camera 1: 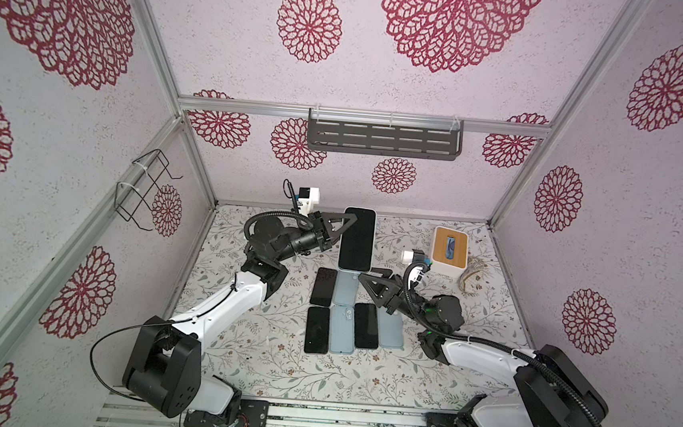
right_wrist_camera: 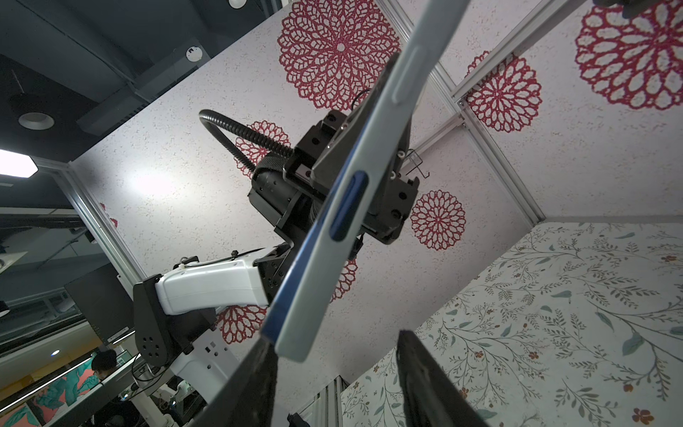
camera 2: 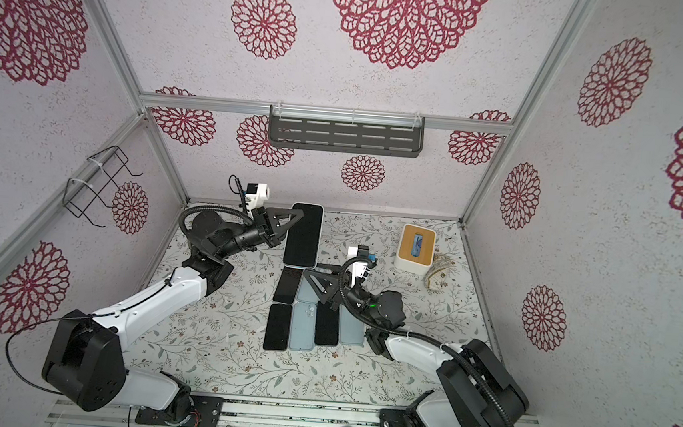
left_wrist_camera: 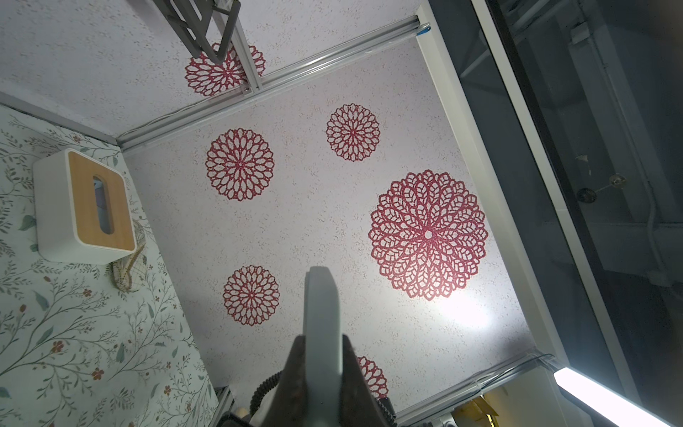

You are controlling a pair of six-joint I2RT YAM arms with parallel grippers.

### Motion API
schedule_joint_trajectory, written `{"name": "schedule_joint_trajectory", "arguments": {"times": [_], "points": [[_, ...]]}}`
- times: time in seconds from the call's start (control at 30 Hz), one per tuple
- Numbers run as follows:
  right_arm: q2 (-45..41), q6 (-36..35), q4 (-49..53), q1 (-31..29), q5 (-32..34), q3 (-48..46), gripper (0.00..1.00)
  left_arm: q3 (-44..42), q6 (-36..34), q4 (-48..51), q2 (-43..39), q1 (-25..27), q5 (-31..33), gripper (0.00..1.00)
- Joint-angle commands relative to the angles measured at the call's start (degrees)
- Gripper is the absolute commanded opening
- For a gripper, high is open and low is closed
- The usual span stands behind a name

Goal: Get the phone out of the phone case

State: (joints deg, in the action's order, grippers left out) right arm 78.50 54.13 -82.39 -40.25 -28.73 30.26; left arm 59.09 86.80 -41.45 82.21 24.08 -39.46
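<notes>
The phone (camera 1: 357, 240), dark screen facing up, sits in a pale grey phone case (camera 1: 372, 225) and is held in the air above the table's back half. My left gripper (camera 1: 345, 223) is shut on the case's long side; in the left wrist view the grey case edge (left_wrist_camera: 320, 303) stands between my left gripper's (left_wrist_camera: 320, 338) fingers. My right gripper (camera 1: 364, 275) is open at the phone's near end. In the right wrist view one right finger (right_wrist_camera: 258, 366) touches the near corner of the case (right_wrist_camera: 373, 173), where the phone's blue edge (right_wrist_camera: 295, 281) shows. The other finger (right_wrist_camera: 417, 373) stands apart.
On the floral table (camera 1: 258, 354) under the right gripper lie three dark phones (camera 1: 317, 329) and three pale blue cases (camera 1: 342, 331) in rows. A white tissue box with a wooden lid (camera 1: 449, 246) and a woven item (camera 1: 474, 277) stand at the back right.
</notes>
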Motion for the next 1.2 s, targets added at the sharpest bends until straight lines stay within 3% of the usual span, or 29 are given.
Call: {"name": "schedule_joint_trajectory", "arguments": {"times": [0.0, 0.37, 0.57, 0.83, 0.97, 1.17], "points": [[0.51, 0.66, -2.22, 0.52, 0.11, 0.37, 0.53, 0.49, 1.96, -5.39, -0.21, 0.58, 0.61, 0.00], [0.75, 2.62, -3.63, 1.90, 1.31, 0.63, 0.52, 0.15, 1.96, -6.60, 0.02, 1.03, -0.68, 0.00], [2.98, 7.42, -8.57, 3.33, 0.28, 1.39, 0.44, -1.13, 0.83, -5.66, 0.23, 1.51, -0.97, 0.00], [2.11, 8.38, -8.73, 3.45, 0.61, -0.29, 0.35, -2.48, -1.14, -3.67, 0.91, 1.87, -0.44, 0.00], [1.31, 8.09, -6.62, 3.49, 0.52, -0.54, 0.25, -2.57, -1.81, -3.29, 1.19, 1.94, -0.25, 0.00], [-0.56, 10.52, -3.74, 3.60, 1.62, -2.78, 0.05, -3.10, -8.41, 4.30, 1.15, 2.22, 0.82, 0.00]]}}
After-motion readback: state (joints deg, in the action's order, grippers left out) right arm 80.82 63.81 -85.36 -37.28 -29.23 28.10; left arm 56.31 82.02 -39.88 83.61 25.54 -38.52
